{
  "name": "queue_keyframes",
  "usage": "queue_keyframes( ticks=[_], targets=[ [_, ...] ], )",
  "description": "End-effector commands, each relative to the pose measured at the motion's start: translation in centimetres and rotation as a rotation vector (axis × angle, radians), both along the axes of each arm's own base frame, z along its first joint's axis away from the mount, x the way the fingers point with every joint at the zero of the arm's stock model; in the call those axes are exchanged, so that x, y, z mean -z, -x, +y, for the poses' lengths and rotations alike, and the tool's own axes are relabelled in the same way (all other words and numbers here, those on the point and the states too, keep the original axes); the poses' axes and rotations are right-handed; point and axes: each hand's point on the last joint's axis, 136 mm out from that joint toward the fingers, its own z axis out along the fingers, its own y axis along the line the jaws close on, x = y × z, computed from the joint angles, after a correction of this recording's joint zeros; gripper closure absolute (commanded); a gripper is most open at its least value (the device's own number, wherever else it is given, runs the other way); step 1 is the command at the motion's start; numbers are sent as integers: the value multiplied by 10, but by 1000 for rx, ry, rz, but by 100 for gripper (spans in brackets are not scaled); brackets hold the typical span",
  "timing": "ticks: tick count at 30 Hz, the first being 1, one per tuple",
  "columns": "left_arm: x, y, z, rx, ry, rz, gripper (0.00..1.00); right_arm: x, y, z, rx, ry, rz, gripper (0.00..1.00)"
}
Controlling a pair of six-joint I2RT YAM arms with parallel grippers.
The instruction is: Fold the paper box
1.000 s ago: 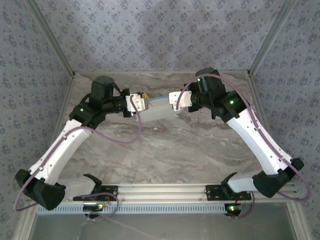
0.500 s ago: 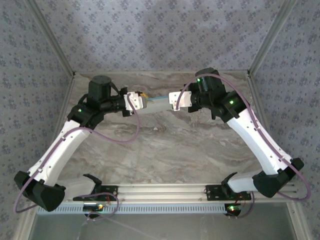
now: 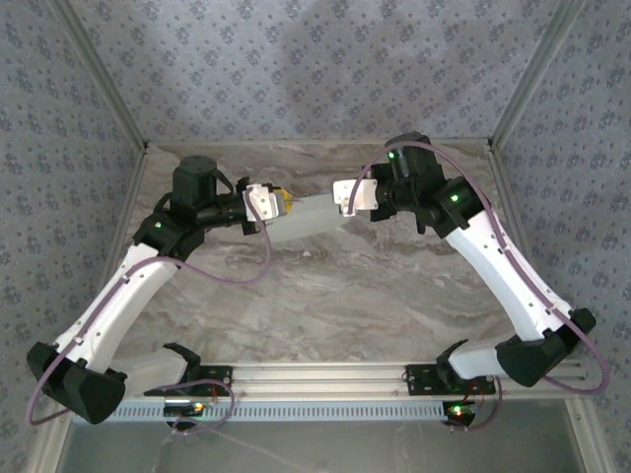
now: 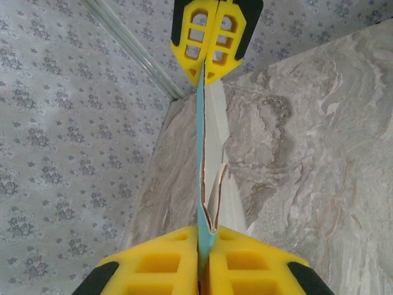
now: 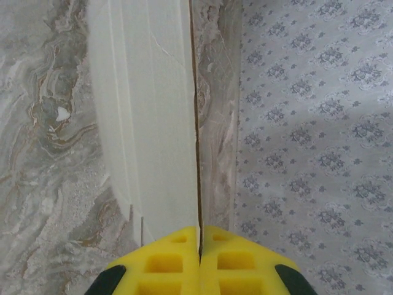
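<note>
The paper box [image 3: 311, 217] hangs above the far part of the table, stretched between both grippers, its pale beige face showing from above. My left gripper [image 3: 283, 205] is shut on its left end. In the left wrist view the yellow fingers [image 4: 153, 264] pinch the thin edge of the paper box [image 4: 201, 153], blue on one side and beige on the other, with a flap peeling open just past them. My right gripper [image 3: 340, 193] is shut on the right end. Its yellow fingers [image 5: 166, 264] clamp the edge of the beige panel [image 5: 147, 110]. The right gripper [image 4: 209, 64] also faces the left wrist camera.
The marble table [image 3: 325, 296] lies below, with patterned walls [image 3: 315, 69] close behind and at both sides. An aluminium rail [image 3: 315, 379] runs along the near edge by the arm bases. A small white chip [image 5: 62, 114] lies on the marble.
The left jaws have closed tighter on the box's end. The left arm has pulled slightly left, and the box now shows more of its beige face from above. The right arm has barely moved.
</note>
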Motion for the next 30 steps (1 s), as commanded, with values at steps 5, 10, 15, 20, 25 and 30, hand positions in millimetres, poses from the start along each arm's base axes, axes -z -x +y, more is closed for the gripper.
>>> queue_keyframes(
  ticks=[5, 10, 15, 20, 25, 30],
  targets=[
    [-33, 38, -4, 177, 107, -14, 97, 8, 5, 0, -15, -44, 68, 100],
    [-38, 47, -2, 228, 134, 19, 100, 12, 5, 2, -23, -39, 84, 100],
    [-35, 44, -2, 212, 134, 32, 99, 14, 6, 3, -27, -43, 100, 100],
    [-33, 35, 0, 159, 139, 9, 88, 15, 7, 3, -26, -45, 106, 100],
    [-35, 32, 0, 149, 144, -1, 86, 15, 7, 4, -25, -46, 111, 100],
    [-38, 33, 0, 150, 149, -8, 84, 17, 7, 4, -24, -45, 117, 100]
  ],
)
